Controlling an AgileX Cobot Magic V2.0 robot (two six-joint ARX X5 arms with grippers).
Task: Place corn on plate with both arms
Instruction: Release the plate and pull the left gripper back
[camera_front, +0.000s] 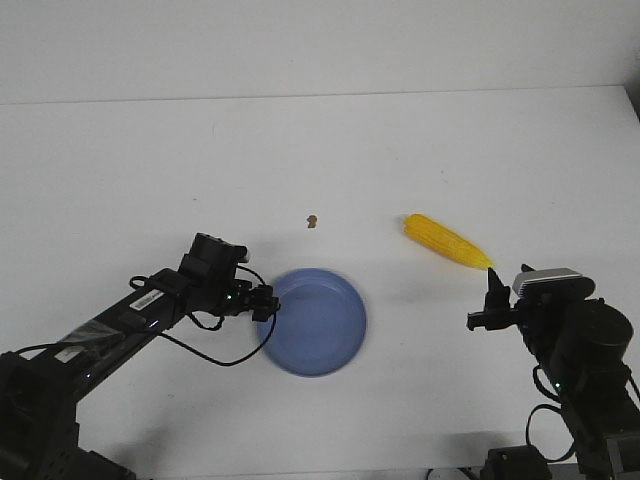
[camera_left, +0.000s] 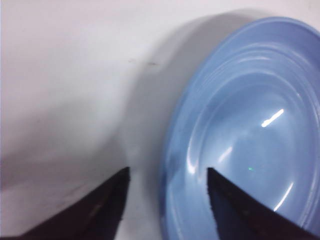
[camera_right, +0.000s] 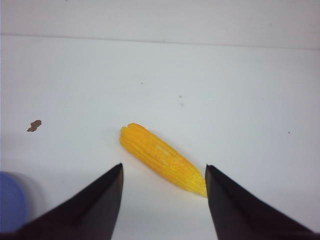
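Left claw (camera_left: 167, 172) straddling plate (camera_left: 240, 125) rim, corn (camera_right: 162, 159) tip hidden

A lab bench — bare white table (camera_front: 150, 160), 2 robot arms (camera_front: 130, 315).

The white table (camera_front: 420, 140) carries a blue plate (camera_front: 318, 321) near its front centre, a yellow corn (camera_front: 446, 240) lying to the plate's right and farther back, and a small brown speck (camera_front: 313, 220) beyond the plate.
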